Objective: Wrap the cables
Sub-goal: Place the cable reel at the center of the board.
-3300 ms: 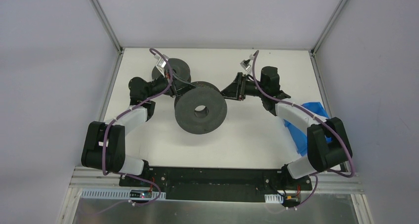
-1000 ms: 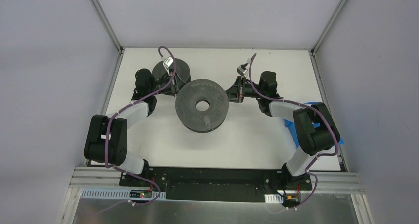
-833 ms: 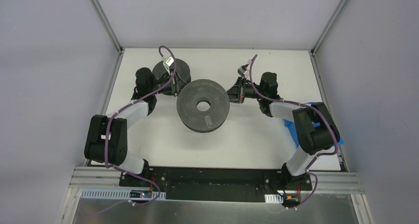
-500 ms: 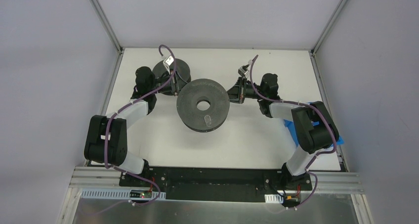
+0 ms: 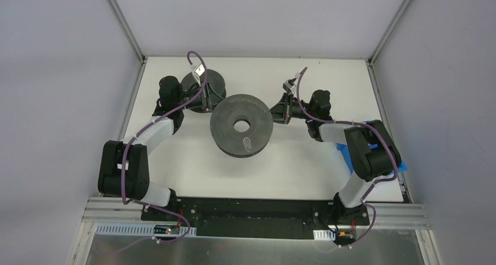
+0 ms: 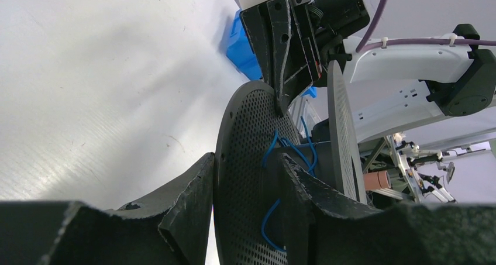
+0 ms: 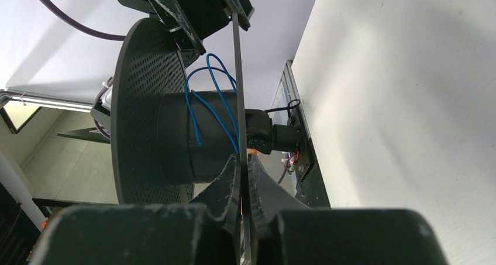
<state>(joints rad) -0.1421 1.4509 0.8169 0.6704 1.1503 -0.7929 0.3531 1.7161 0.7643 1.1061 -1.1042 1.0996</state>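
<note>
Right wrist: one spool (image 7: pixel 175 136), one blue cable (image 7: pixel 213 117)

Both arms reached forward from their bases, elbows bent outward and forearms angled inward; the left hand (image 5: pixel 206 103) pointed right and the right hand (image 5: pixel 276 110) pointed left, facing each other; the right hand's fingers were clamped on the rim of the spool (image 5: pixel 225 127), the left hand's were opening at the rim on the opposite side.

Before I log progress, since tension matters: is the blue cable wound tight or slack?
Slack: the blue cable bows off the spool core in loose loops, one end free.
</note>
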